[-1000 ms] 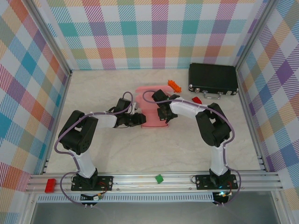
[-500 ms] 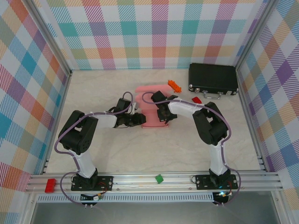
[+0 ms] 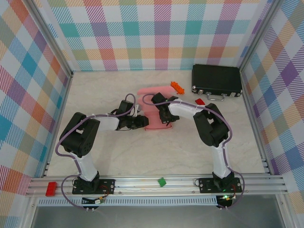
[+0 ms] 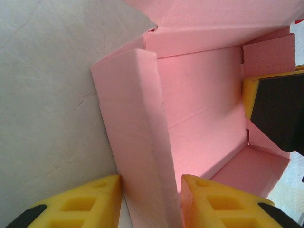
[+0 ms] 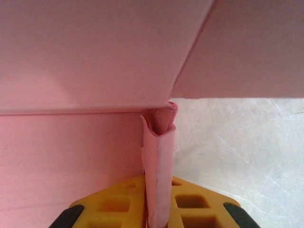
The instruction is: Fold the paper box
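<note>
Tabletop [image 3: 142, 156] unchanged; right hand [image 3: 163, 116] shifted slightly, pinching paper box [image 3: 153, 119].

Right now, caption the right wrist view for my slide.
Right gripper pinching a folded wall of the paper box between yellow fingers, pale table beyond.

top view high above looking down, 2 wrist views close up, sharing paper box [image 4: 199, 95]
</note>
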### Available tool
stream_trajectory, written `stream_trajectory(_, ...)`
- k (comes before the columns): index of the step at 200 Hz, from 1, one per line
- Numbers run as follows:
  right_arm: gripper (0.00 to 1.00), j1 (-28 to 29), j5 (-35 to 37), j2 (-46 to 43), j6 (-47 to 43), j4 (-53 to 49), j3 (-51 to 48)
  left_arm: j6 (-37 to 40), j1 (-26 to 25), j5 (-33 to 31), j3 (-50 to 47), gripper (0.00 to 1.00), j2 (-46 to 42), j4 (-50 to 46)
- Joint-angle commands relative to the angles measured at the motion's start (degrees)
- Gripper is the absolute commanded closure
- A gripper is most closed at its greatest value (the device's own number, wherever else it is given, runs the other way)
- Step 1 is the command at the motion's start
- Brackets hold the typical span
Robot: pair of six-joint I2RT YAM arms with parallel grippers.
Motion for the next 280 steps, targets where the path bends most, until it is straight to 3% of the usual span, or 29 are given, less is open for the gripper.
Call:
stream_trajectory(1,0.84,-0.9,2.4,4.1,0.3,-6.6,-2.4,-0.4,-0.4,0.3,-1.0,0.63,-0.3,-0.3)
stream_trajectory(59,0.7,-1.0,-3.3,-2.6,2.3,-3.6,-3.0,-0.2,-0.4,0.1,-0.3,0.63,-0.5,-1.2)
stream_trajectory(115,0.65,-1.0,-5.2,-5.3,2.7,-1.6,-2.4,-0.2,-0.4,0.2,0.2,0.63,-0.5,-1.8)
stream_trajectory(206,0.63,-1.0,-5.0,-6.1,3.8,-1.4,-2.0,-0.1,-0.4,0.2,-0.1,0.63,-0.6,-2.0)
stream_trajectory(280,0.76,-1.3,-4.3,-4.8,4.0,-1.2,-1.2,-0.1,-0.4,0.4,-0.2,0.63,-0.4,-2.0)
